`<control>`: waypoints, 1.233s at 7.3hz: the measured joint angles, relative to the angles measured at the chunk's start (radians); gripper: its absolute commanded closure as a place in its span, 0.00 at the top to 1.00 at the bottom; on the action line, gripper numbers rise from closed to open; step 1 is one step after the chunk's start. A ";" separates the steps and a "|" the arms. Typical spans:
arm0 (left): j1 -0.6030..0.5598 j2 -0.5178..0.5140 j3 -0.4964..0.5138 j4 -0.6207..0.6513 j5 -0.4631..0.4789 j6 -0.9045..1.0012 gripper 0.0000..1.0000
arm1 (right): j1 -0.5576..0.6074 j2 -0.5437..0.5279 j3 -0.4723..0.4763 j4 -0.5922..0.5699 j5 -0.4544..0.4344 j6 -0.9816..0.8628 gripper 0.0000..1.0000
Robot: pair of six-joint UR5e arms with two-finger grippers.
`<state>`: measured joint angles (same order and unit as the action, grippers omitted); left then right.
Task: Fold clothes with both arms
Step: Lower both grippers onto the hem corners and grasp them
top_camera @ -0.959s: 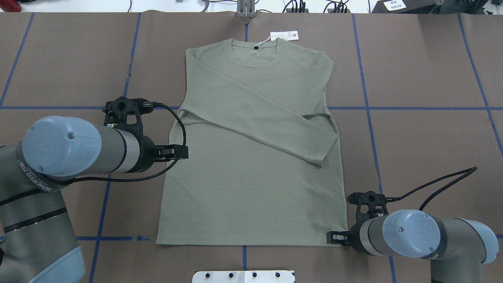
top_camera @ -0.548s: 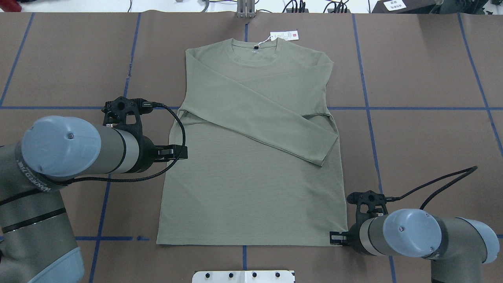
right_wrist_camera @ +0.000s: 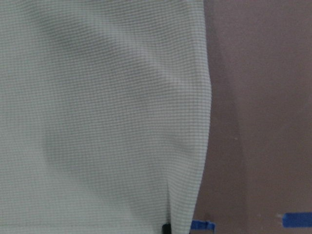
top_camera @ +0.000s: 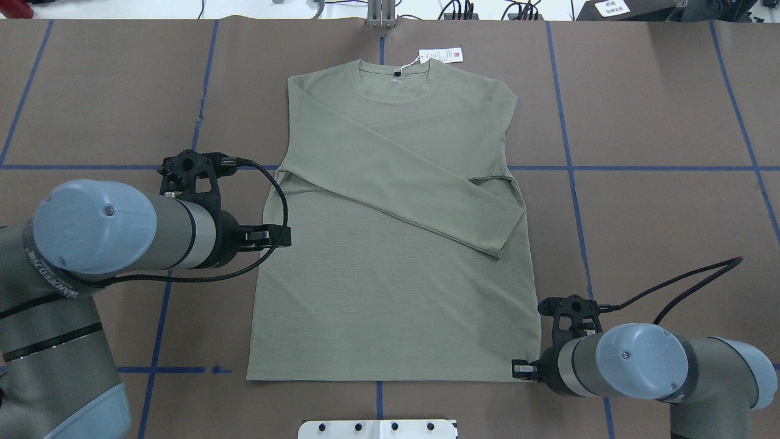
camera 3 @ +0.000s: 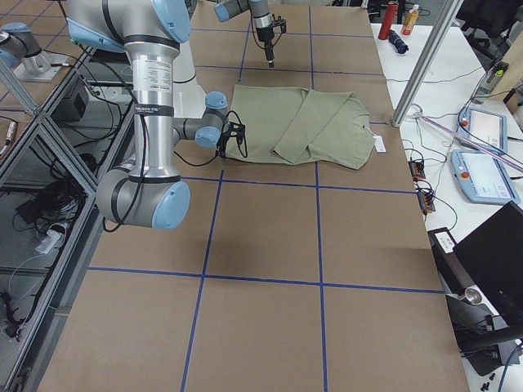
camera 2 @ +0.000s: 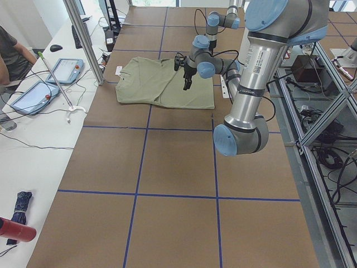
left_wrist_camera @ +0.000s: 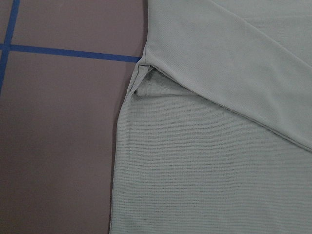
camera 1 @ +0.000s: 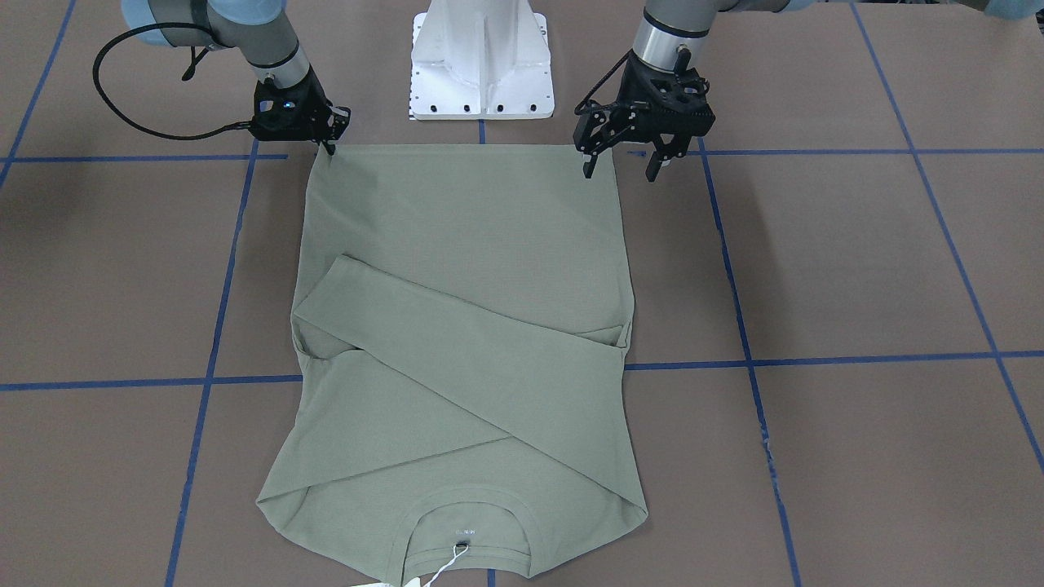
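The sage-green long-sleeved shirt [top_camera: 390, 292] lies flat on the brown table, collar and white hang tag [top_camera: 440, 55] at the far side, both sleeves folded across the chest. My right gripper [camera 1: 329, 145] sits low at the hem's corner on my right [top_camera: 529, 366], its fingers together on the fabric. The right wrist view shows the shirt's edge [right_wrist_camera: 97, 122] from very close. My left gripper [camera 1: 620, 169] hangs open, raised above the shirt's left side edge [top_camera: 268, 235]. The left wrist view looks down on the armpit fold [left_wrist_camera: 146, 80] from a height, with no fingers in it.
The white pedestal base [camera 1: 481, 65] stands just behind the hem. Blue tape lines [top_camera: 567, 167] cross the table. A metal post [top_camera: 381, 15] stands at the far edge. In the left side view a person [camera 2: 11, 50] sits by tablets [camera 2: 33, 92].
The shirt's hem has shifted slightly to my right, and the right gripper has edged the same way. The left arm has hardly moved.
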<state>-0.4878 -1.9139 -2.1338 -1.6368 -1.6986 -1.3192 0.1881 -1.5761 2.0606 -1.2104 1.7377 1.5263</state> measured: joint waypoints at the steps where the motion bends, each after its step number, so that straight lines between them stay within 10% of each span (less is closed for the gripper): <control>1: 0.002 0.003 0.001 0.000 0.001 -0.002 1.00 | 0.001 0.000 0.010 0.000 -0.001 0.002 0.00; 9: 0.353 0.111 0.093 -0.023 0.135 -0.375 0.87 | 0.045 0.004 0.060 0.013 0.003 0.087 0.00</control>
<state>-0.1346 -1.8027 -2.0405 -1.6595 -1.5639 -1.6943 0.2330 -1.5722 2.1202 -1.1976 1.7411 1.6138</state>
